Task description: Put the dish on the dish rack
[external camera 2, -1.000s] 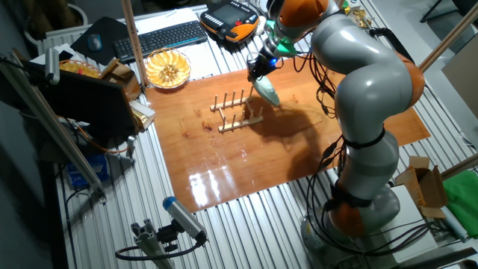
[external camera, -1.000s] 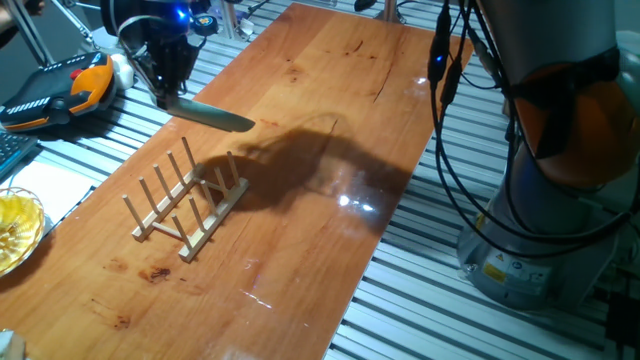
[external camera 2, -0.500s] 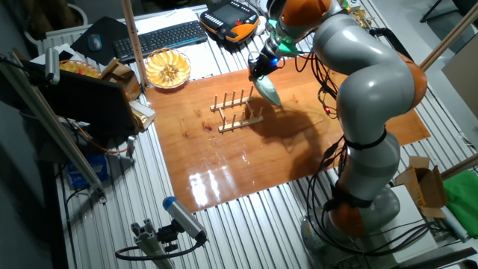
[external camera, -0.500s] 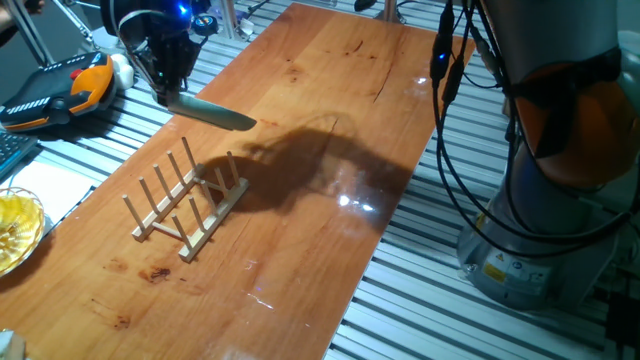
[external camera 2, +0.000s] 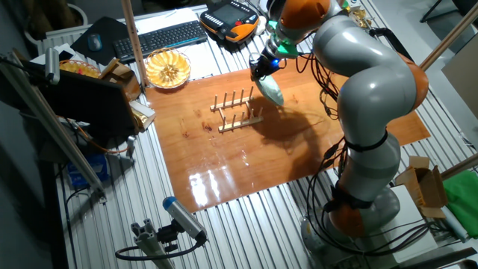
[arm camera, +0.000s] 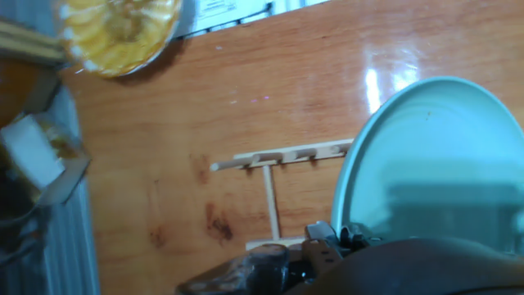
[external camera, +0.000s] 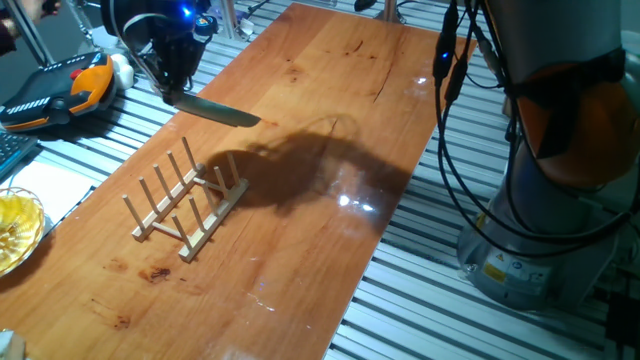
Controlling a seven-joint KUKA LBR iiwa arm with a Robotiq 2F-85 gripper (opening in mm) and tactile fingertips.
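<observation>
My gripper is shut on the rim of the dish, a pale mint-green plate seen almost edge-on, hanging in the air above the table. The other fixed view shows the dish tilted below the gripper, just right of the dish rack. The rack is a light-wood frame with upright pegs, standing on the table below and in front of the plate. In the hand view the dish fills the right side, with the rack beneath its left edge.
A yellow translucent bowl sits off the table's far corner, beside a keyboard. An orange-and-black teach pendant lies left of the gripper. The wooden tabletop ends on slotted aluminium rails. The arm's base stands near the table's edge.
The gripper and dish have barely moved. The rack has not moved.
</observation>
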